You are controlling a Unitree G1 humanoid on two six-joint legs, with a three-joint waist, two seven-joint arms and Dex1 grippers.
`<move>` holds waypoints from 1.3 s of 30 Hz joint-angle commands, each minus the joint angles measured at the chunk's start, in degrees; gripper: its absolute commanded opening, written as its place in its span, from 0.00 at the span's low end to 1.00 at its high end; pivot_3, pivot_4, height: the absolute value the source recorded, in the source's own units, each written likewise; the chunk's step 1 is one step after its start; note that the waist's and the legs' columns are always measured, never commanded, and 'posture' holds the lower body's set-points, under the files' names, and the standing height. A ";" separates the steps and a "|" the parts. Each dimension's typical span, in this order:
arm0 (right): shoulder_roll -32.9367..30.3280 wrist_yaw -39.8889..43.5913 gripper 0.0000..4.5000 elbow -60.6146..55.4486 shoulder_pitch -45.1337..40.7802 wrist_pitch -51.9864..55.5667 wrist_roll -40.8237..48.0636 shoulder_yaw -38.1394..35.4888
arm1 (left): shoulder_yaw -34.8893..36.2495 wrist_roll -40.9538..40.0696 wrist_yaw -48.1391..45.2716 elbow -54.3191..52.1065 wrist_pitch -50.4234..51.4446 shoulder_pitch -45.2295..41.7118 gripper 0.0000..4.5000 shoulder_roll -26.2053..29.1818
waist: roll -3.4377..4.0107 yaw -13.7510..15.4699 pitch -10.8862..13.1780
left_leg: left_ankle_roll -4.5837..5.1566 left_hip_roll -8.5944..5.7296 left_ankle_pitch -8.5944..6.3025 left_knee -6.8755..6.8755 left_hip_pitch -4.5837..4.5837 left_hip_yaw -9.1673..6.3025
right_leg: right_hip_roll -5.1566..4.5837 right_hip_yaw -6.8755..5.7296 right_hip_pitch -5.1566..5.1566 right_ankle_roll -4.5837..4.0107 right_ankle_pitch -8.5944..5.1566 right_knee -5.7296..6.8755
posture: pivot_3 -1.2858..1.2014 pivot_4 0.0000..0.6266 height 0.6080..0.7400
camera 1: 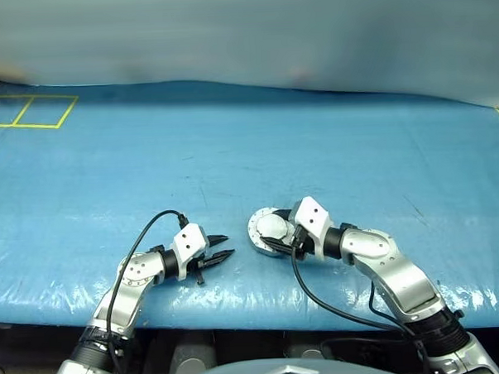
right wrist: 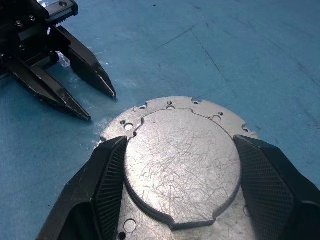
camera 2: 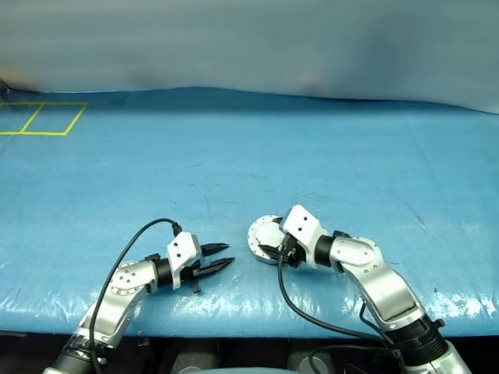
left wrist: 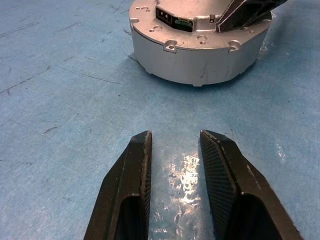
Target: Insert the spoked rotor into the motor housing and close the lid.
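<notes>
A blue sheet [camera 1: 248, 154] covered the table. The right gripper [right wrist: 175, 170] sat over a round silver motor housing [left wrist: 200, 50] that rested on the sheet, with its lid [right wrist: 182, 160] on top. The right fingers [right wrist: 107, 185] were spread wide, one on each side of the raised, scratched centre of the lid, their ribbed pads close against its edge; whether they actually pressed it could not be told. Beyond those fingertips, the lid's notched rim with small holes stuck out past the raised centre.

The left gripper [camera 1: 217, 248] hovered low over the bare sheet, empty. Its fingers [left wrist: 135, 175] stood partly apart with a clear gap between them, pinching nothing. The housing lay straight ahead of the left fingertips, near but apart from them, its plain side wall facing them, with a dark connector socket set in the top edge. One right finger showed at the top of the housing from that side.

Yellow tape lines [camera 1: 31, 112] marked the sheet far beyond both grippers, to the left.
</notes>
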 commanded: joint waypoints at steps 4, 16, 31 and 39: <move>-0.72 -0.99 0.67 1.61 -0.33 2.36 -2.21 1.12 | 0.10 0.00 0.35 -0.97 -0.27 0.23 0.36 -0.32 | -0.01 -0.02 -0.01 | 0.00 0.00 0.00 0.01 0.07 0.00 | 0.00 0.00 -0.02 0.00 0.00 0.00 | 0.52 0.24 1.00; -1.02 -0.72 0.67 1.90 -0.19 2.19 -3.08 1.61 | 3.75 -7.84 -0.08 -0.36 5.76 -6.19 0.07 -5.13 | -0.05 -0.02 -0.06 | 0.02 0.00 0.01 0.08 0.12 0.00 | 0.00 -0.01 0.03 0.02 0.01 -0.01 | 0.52 0.24 1.00; -0.68 -2.28 0.67 1.11 1.16 1.47 -3.79 1.22 | -2.06 -4.69 -4.65 5.19 5.93 -11.59 0.01 -7.09 | -0.07 0.01 -0.07 | 0.02 -0.01 0.01 0.08 0.15 -0.02 | 0.01 -0.01 0.28 0.02 0.01 -0.04 | 0.52 0.24 1.00; -0.64 -2.45 0.67 0.65 1.63 1.43 -3.47 0.96 | -4.81 -1.18 -5.15 6.93 6.57 -13.21 0.01 -7.18 | -0.09 0.09 -0.08 | 0.01 -0.01 0.01 0.09 0.16 -0.04 | 0.01 -0.02 0.32 0.02 0.01 -0.06 | 0.52 0.24 1.00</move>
